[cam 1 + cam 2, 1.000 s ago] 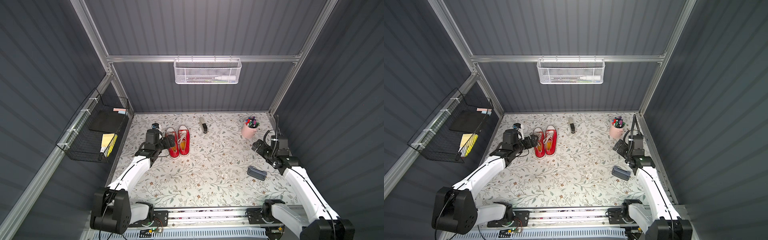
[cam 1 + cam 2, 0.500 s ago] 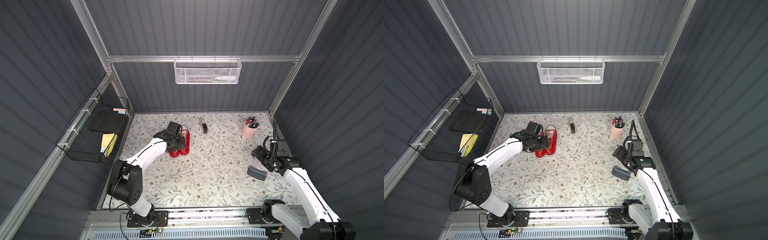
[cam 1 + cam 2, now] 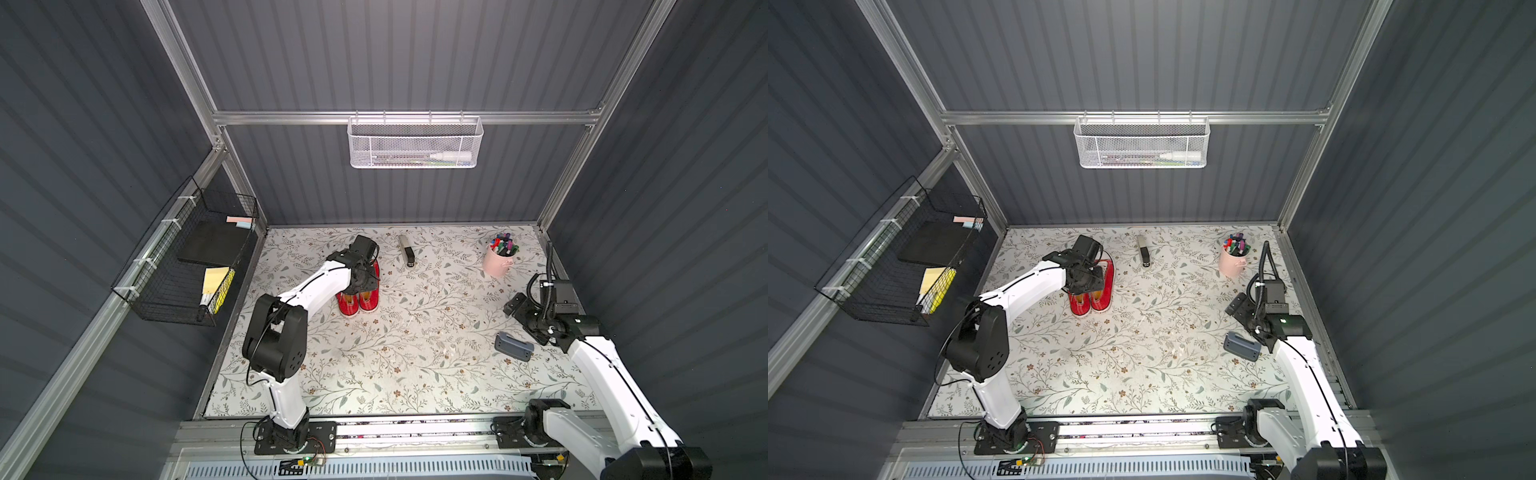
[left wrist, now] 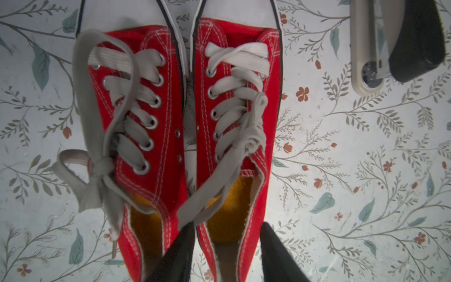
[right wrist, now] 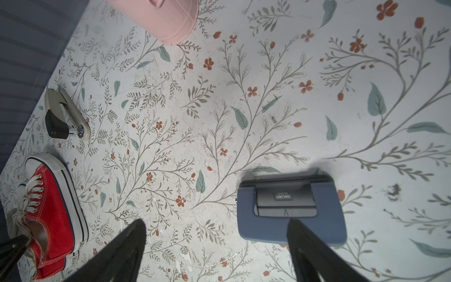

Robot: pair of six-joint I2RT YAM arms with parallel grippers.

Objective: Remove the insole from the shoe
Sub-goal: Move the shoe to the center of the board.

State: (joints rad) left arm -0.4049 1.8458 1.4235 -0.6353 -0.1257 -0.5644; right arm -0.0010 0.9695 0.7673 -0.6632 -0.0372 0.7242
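Clock read on the table (image 3: pixel 415 357) as in both top views, 12 = back wall. Pair of red sneakers sits side by side at approx 10, toes to 12, heels to 6.

L gripper (image 4: pixel 227 224) is over the heel end of the shoe (image 4: pixel 234 109) on the 3 side of the pair. Its fingers (image 4: pixel 178 254) are part-way apart, straddling that heel: one in the gap btwn the two shoes, the other outside the shoe's outer wall. Can't tell if they press on it.

Insole (image 4: pixel 231 207), yellow-orange, is inside the shoe, seen thru the heel opening, btwn the fingers. A loose lace (image 4: pixel 210 193) crosses that opening. 2nd shoe (image 4: pixel 136 97) is just beside, same yellow-orange showing in its heel opening.

R gripper (image 5: pixel 216 222) is at approx 3, above the table, fingers wide, nothing btwn them. Hole punch (image 5: pixel 290 210) is near it at approx 4. Stapler (image 3: pixel 406 251) at 12, pink cup (image 3: pixel 497 264) w/ pens at 2.
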